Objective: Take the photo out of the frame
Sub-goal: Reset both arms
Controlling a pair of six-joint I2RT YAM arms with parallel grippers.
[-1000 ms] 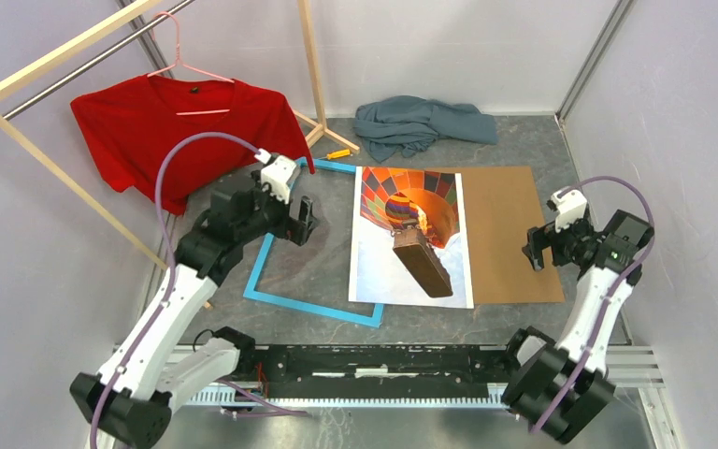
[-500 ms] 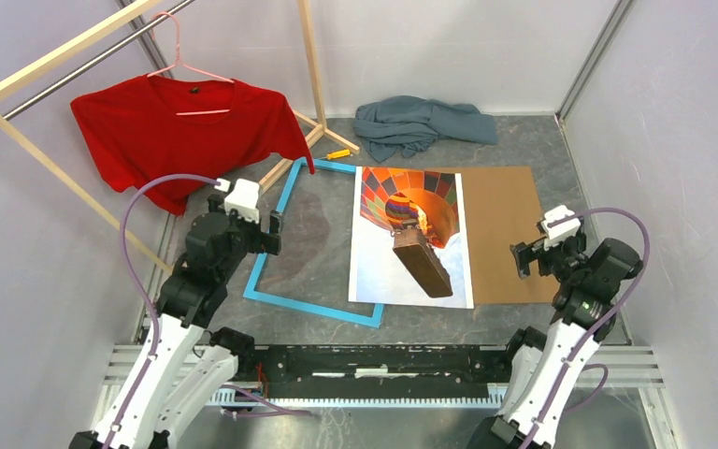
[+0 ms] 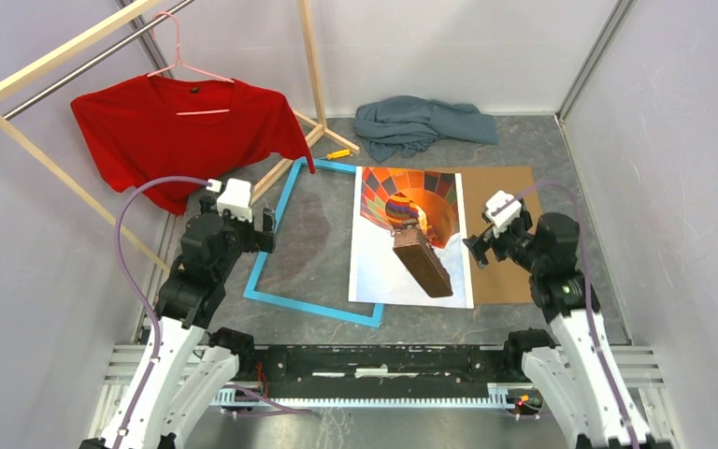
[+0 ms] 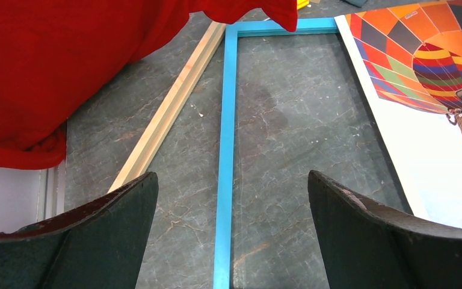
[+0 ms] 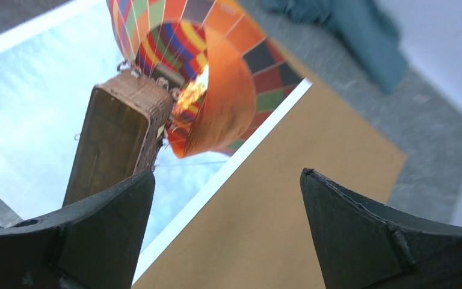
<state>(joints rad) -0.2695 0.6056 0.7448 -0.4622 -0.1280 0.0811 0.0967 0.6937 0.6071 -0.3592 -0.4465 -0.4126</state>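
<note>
The photo (image 3: 409, 238), a hot-air balloon print, lies flat on the table, outside the frame. Its right part rests on a brown backing board (image 3: 493, 281). The light-blue frame (image 3: 313, 309) lies to the photo's left with bare table inside it. My left gripper (image 3: 267, 227) hovers open above the frame's left rail (image 4: 225, 150); in its wrist view the left gripper (image 4: 231, 174) holds nothing, with the photo (image 4: 433, 90) at right. My right gripper (image 3: 480, 251) hangs open over the photo's right edge. The right wrist view shows the right gripper (image 5: 227, 171) empty above photo (image 5: 96, 90) and board (image 5: 289, 198).
A red T-shirt (image 3: 178, 126) hangs on a pink hanger from the wooden clothes rack (image 3: 313, 65); the rack's floor rail (image 4: 168, 114) runs beside the frame. A grey-blue cloth (image 3: 421, 122) lies at the back, a small yellow object (image 3: 337, 153) near it. Walls close in on both sides.
The left gripper has drawn back left, from over the frame's inside to above its left rail. The right gripper has swung left from the board's right edge to the photo's right edge.
</note>
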